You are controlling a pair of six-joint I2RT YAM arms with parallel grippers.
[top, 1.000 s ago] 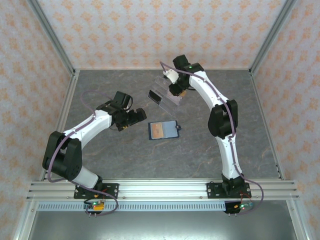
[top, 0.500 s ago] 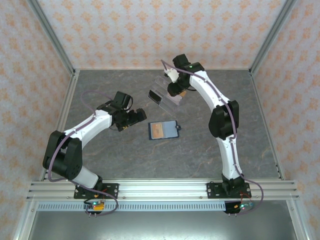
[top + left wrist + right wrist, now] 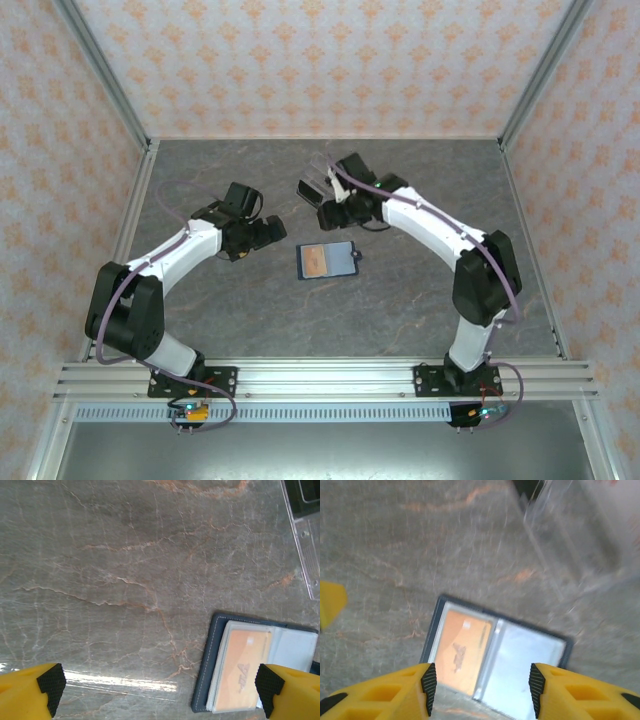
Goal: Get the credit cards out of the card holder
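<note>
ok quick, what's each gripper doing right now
Left gripper: open, holding nothing.
Right gripper: open, holding nothing.

The card holder (image 3: 341,259) lies open on the table (image 3: 420,290), a card (image 3: 315,261) in its left pocket. Left of the holder hangs the left claw (image 3: 277,231). Behind the holder is the right claw (image 3: 331,212), with the clear box (image 3: 306,545) farther back.

The surface (image 3: 250,300) is grey like stone, with thin orange veins. A clear acrylic box (image 3: 306,550) stands on its far part. The walls (image 3: 300,60) have a pale orange pattern. Metal rails (image 3: 330,375) run along the near edge.
</note>
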